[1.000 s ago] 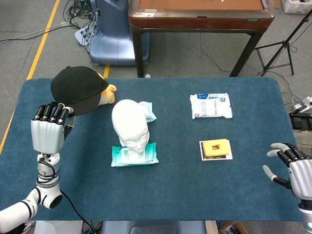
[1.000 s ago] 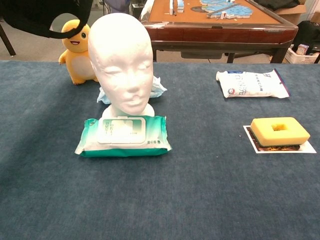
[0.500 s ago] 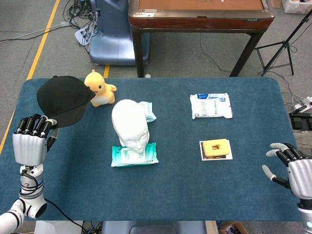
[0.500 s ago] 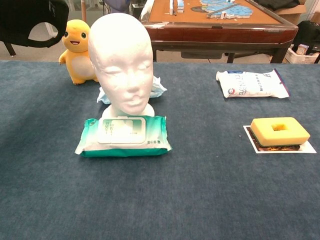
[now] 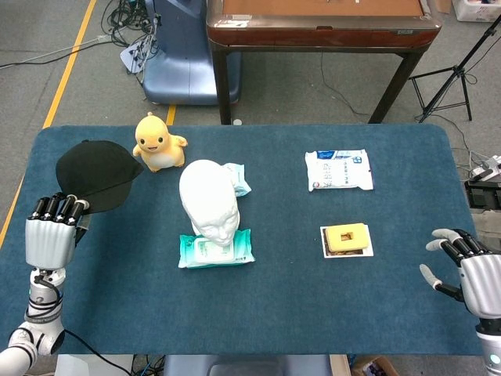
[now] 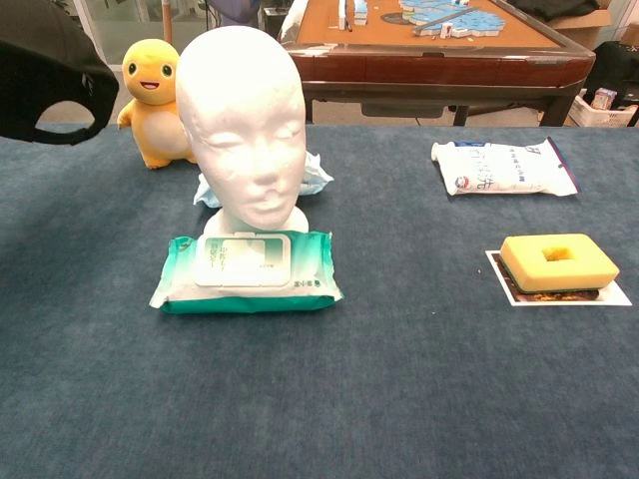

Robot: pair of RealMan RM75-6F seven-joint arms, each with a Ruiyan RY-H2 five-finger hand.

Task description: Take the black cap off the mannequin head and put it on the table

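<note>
Blue felt covered the table (image 5: pixel 376 313), with the white mannequin head (image 5: pixel 210 200) bare near its middle. At the left edge, the left hand (image 5: pixel 52 232) stood upright with knuckles up, fingers closed on the black cap (image 5: pixel 95 172), held above the cloth beside a yellow toy (image 5: pixel 156 142). At the right edge, the right hand (image 5: pixel 468 268) held nothing, fingers spread.
</note>
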